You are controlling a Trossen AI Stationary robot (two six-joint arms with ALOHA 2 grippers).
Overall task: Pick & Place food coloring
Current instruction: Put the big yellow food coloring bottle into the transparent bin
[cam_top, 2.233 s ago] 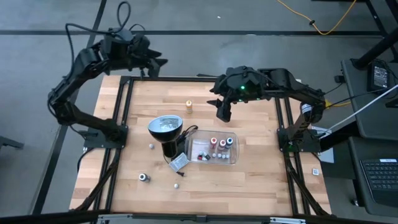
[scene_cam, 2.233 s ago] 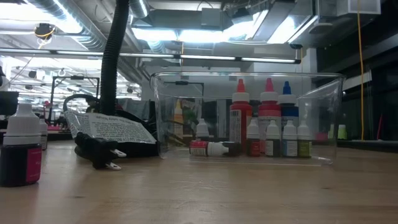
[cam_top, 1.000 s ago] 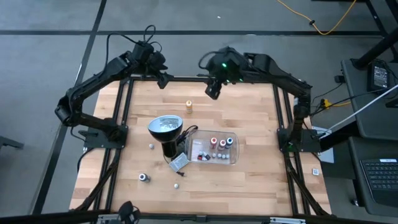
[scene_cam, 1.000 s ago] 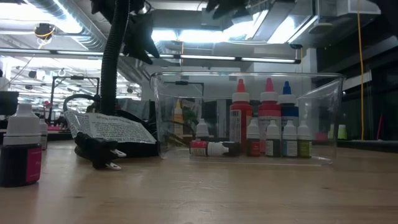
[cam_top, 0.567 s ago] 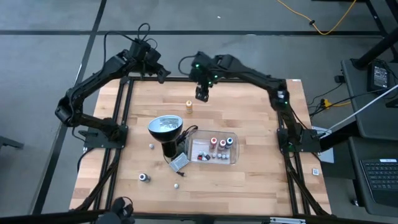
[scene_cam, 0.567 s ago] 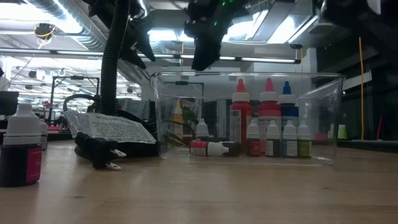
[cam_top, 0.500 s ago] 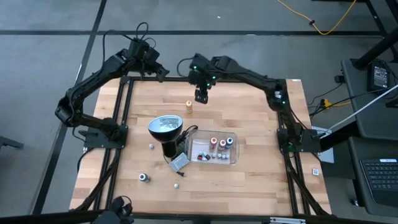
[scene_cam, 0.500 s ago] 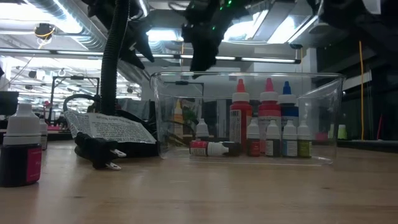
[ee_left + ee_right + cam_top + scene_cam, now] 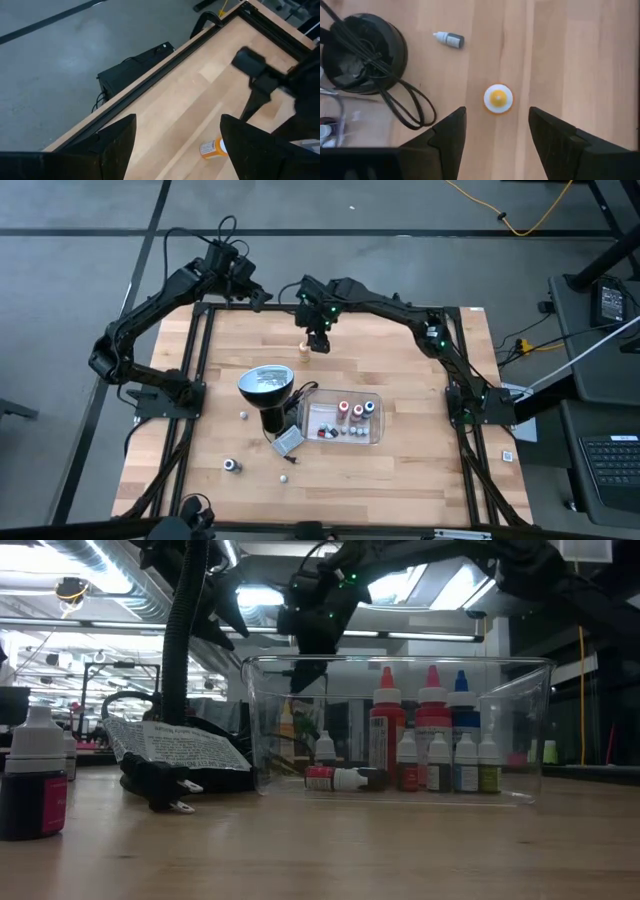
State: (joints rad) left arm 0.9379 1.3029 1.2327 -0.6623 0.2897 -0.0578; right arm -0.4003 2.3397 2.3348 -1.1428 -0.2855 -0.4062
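- Orange food coloring bottle point(image 9: 304, 349) with a white collar and orange cap: you see it standing upright near the far edge of the light wooden table point(image 9: 400, 390), long axis vertical, cap pointing straight up at the right wrist camera, where it shows as a white ring around an orange dot point(image 9: 498, 98).
- Your right gripper point(image 9: 318, 342) hangs directly above that bottle; its two dark fingers point(image 9: 447, 135) are spread apart and hold nothing, and in the right wrist view the bottle sits between them, clear of both.
- Your left gripper point(image 9: 250, 292) waits over the table's far left corner, fingers point(image 9: 117, 142) parted and empty; its wrist view shows the orange bottle point(image 9: 214, 148) well off, beside the right arm.
- A small grey bottle with a white tip point(image 9: 449, 39) lies on its side near the black lamp with a round silvery head point(image 9: 266, 383).
- The clear rectangular plastic tray point(image 9: 372, 436) beside the lamp holds upright bottles with red, white and blue caps point(image 9: 432, 730).
- Another dark bottle with a white cap point(image 9: 35, 775) stands on the near left of the table.
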